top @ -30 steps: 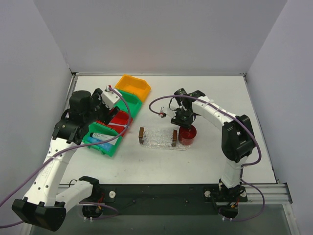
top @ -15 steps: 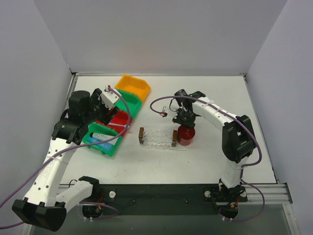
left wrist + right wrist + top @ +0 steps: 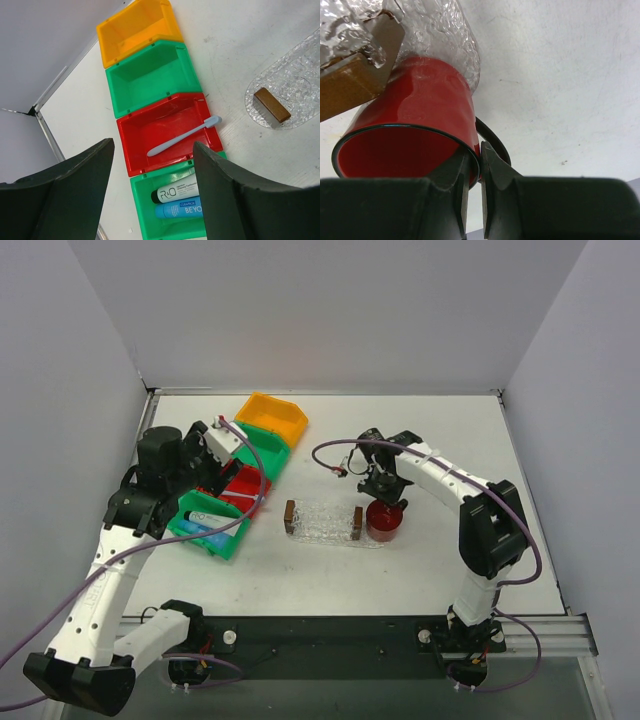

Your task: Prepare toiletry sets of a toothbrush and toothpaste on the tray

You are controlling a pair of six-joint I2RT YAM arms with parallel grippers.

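Note:
A pale blue toothbrush (image 3: pixel 185 136) lies diagonally in the red bin (image 3: pixel 134 150). Two toothpaste tubes, a silver-white one (image 3: pixel 176 191) and a blue one (image 3: pixel 181 208), lie side by side in the nearest green bin (image 3: pixel 145 220). My left gripper (image 3: pixel 152 145) hangs open above these bins, holding nothing. The clear bubbled tray (image 3: pixel 320 522) with brown end handles sits mid-table. A red cup (image 3: pixel 415 120) stands against the tray's right end. My right gripper (image 3: pixel 480 150) is shut on the red cup's rim next to its black handle, seen from above as right gripper (image 3: pixel 382 488) over red cup (image 3: pixel 384 522).
An orange bin (image 3: pixel 272 416) and an empty green bin (image 3: pixel 262 446) continue the row behind the red bin (image 3: pixel 242 485). Side walls border the table left and right. The left arm's purple cable (image 3: pixel 255 455) loops over the bins.
The right gripper's jaws have come together on the red cup's rim, and its arm has shifted slightly. The left arm has not moved.

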